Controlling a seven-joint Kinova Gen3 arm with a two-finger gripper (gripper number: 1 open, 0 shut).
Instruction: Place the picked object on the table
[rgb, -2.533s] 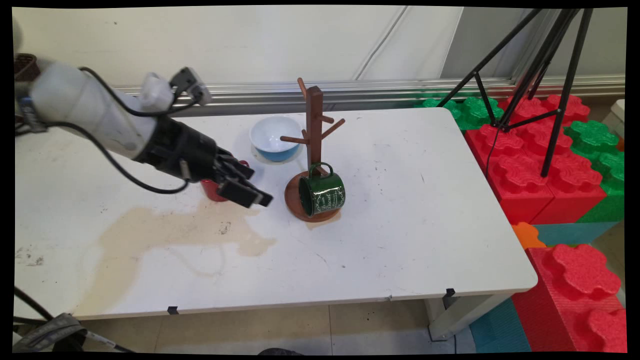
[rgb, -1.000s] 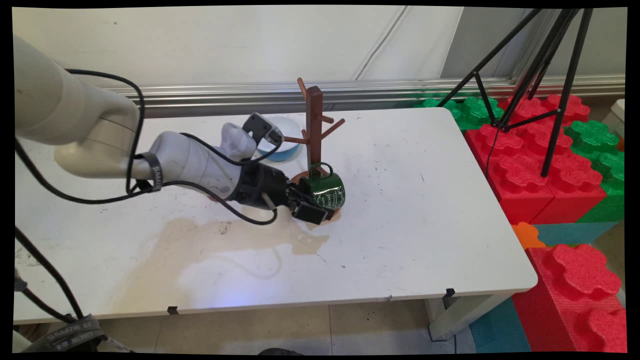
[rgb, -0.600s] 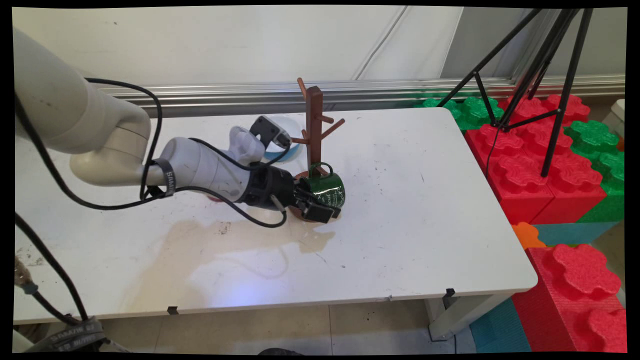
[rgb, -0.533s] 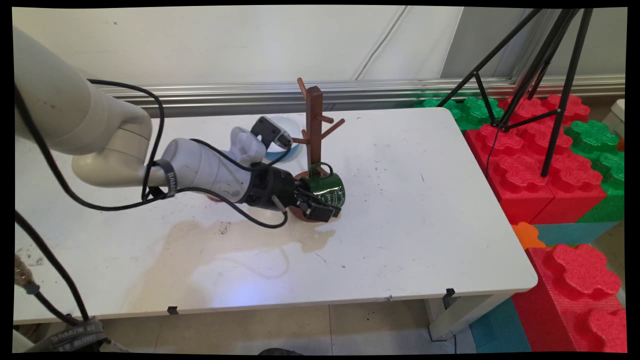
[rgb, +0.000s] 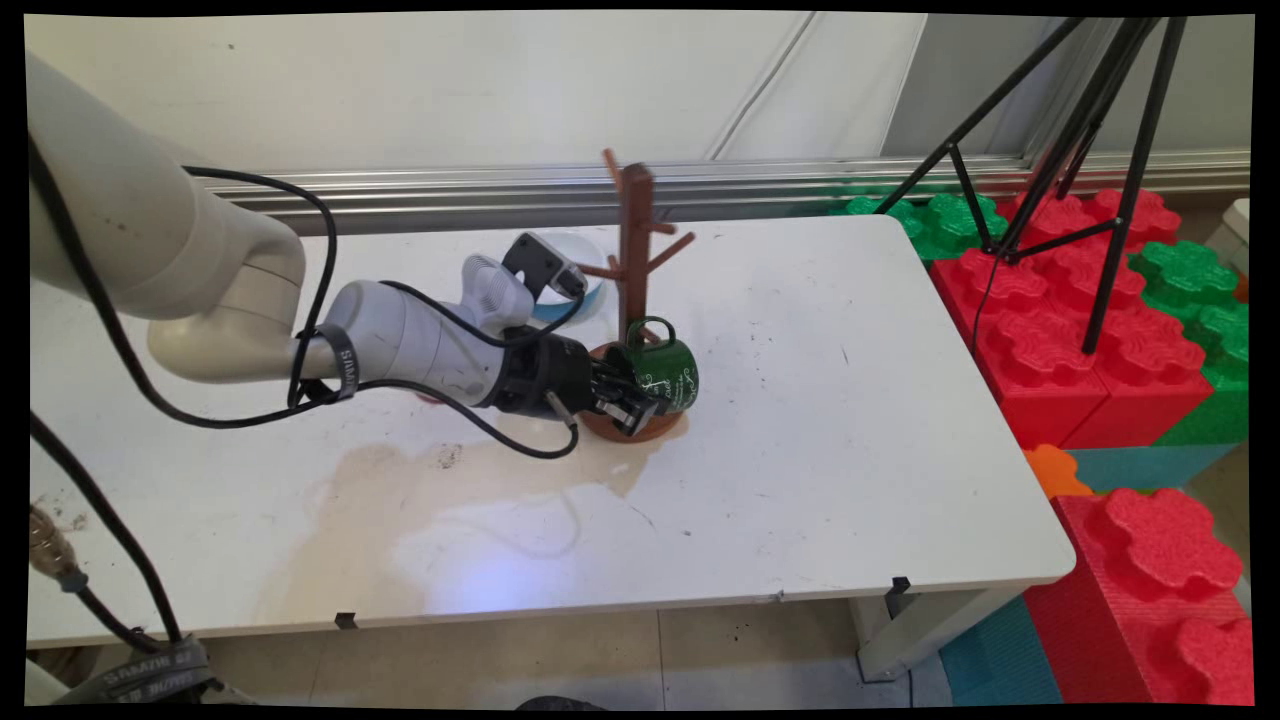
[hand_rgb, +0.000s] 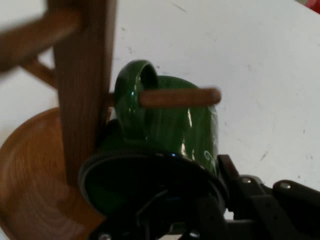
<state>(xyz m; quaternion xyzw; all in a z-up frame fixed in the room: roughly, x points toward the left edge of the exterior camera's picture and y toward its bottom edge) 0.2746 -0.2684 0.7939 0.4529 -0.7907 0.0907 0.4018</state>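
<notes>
Since 2.5 s ago: gripper (rgb: 632, 403) crossed from red cup area to green mug (rgb: 663, 377), now clamped on mug rim. Mug hangs by handle on low peg of wooden mug tree (rgb: 633, 262), over base; tree nudged slightly. Mug not yet off peg. Bowl (rgb: 590, 290) behind.

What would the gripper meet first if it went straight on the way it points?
The gripper is already at the glossy green mug; straight on likely meets the mug's inside, then the brown wooden mug tree.
</notes>
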